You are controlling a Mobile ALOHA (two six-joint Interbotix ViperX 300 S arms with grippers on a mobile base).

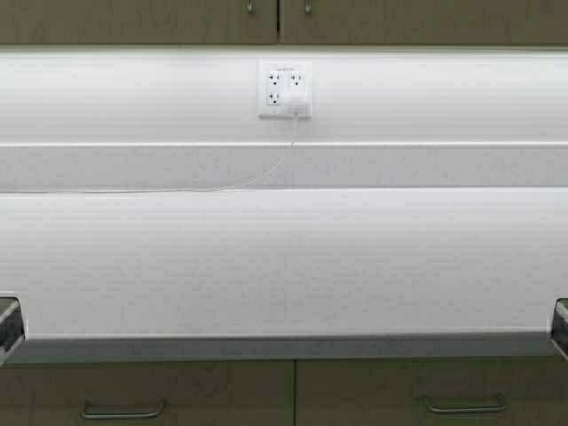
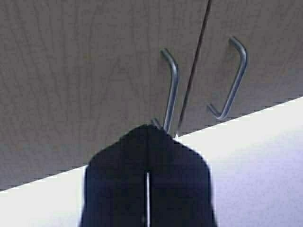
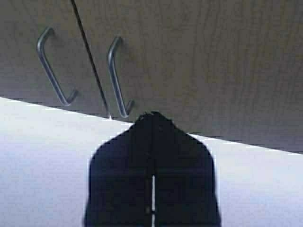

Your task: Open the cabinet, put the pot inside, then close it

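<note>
The cabinet [image 1: 177,22] hangs on the wall at the top edge of the high view, with both tan wood-grain doors closed. Its two curved metal handles show in the left wrist view [image 2: 171,87] and in the right wrist view [image 3: 116,78]. My left gripper [image 2: 147,130] is shut and empty, and points up at the doors from below and some way off. My right gripper [image 3: 152,116] is also shut and empty, pointing the same way. The pot is out of view in all frames.
A white countertop [image 1: 284,266] stretches across in front of me. A wall outlet [image 1: 284,89] holds a white plug, and its cable [image 1: 257,177] trails left along the backsplash. Base cabinets with bar handles [image 1: 122,411] sit below. Parts of my arms show at the left [image 1: 9,324] and right [image 1: 561,321] edges.
</note>
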